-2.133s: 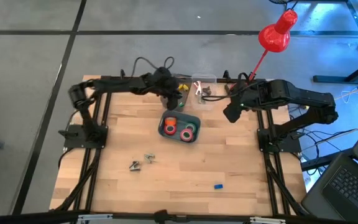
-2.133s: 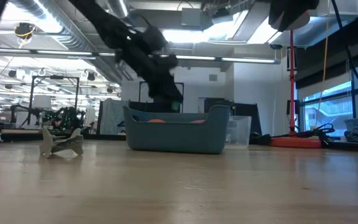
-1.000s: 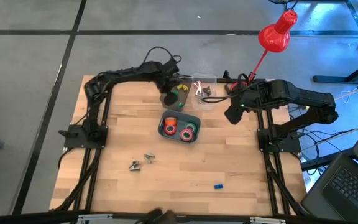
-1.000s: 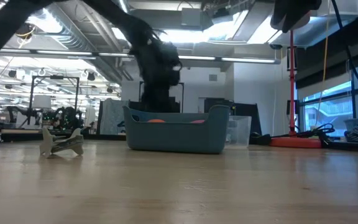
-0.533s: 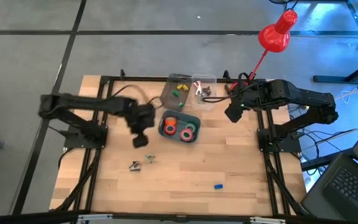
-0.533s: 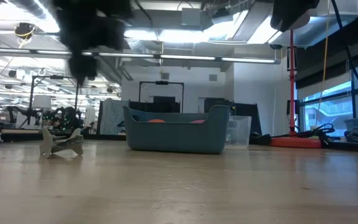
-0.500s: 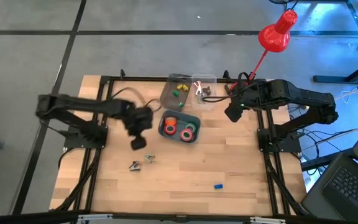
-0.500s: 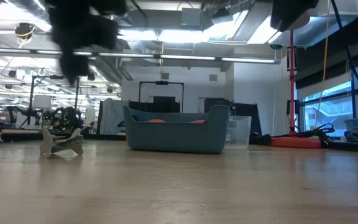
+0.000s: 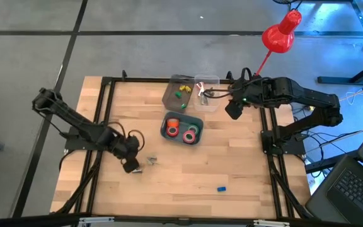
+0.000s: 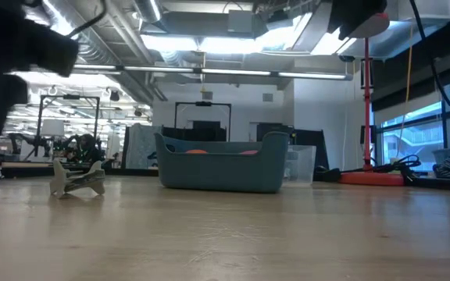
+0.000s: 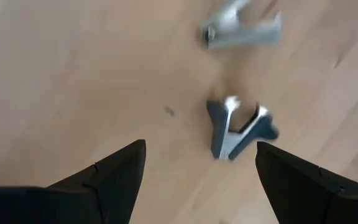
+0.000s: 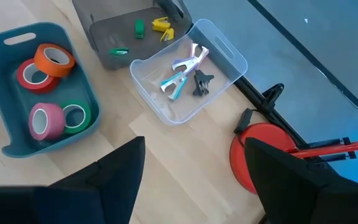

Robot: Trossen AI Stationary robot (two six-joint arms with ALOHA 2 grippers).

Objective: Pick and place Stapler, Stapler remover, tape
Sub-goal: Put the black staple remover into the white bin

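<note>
Hovering low over the table's left side, the left gripper (image 9: 131, 165) has its fingers spread wide and empty above a dark stapler remover (image 11: 238, 128), with a second grey one (image 11: 241, 31) just beyond. The right gripper (image 9: 232, 110) hangs wide and empty near the table's far right corner. Below it a clear tub (image 12: 225, 59) holds three stapler removers, a grey tray (image 12: 104, 37) beside it holds small green and yellow staplers, and a blue bin (image 12: 5, 53) holds the tape rolls (image 12: 55, 59): orange, red, pink, green. A small blue stapler (image 9: 220, 188) lies toward the near edge of the wooden table (image 9: 188, 176). A red lamp (image 9: 281, 33) stands past the far right corner
</note>
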